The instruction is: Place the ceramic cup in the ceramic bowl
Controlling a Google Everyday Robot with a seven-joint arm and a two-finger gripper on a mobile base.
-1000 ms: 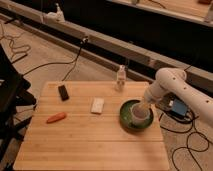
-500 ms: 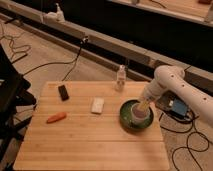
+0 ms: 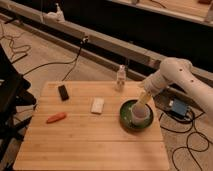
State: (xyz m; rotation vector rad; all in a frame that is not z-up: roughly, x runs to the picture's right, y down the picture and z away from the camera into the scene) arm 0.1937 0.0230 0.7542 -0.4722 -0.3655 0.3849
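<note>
The green ceramic bowl (image 3: 126,120) with a dark rim sits near the right edge of the wooden table (image 3: 85,145). The white ceramic cup (image 3: 140,116) stands upright inside the bowl, toward its right side. My gripper (image 3: 142,102) reaches down from the white arm at the right and sits right above the cup's far rim.
A small clear bottle (image 3: 120,77) stands at the table's back edge. A white block (image 3: 97,105), a black rectangular object (image 3: 63,92) and an orange carrot (image 3: 56,118) lie on the left and middle. Cables and a blue box (image 3: 178,108) lie on the floor to the right.
</note>
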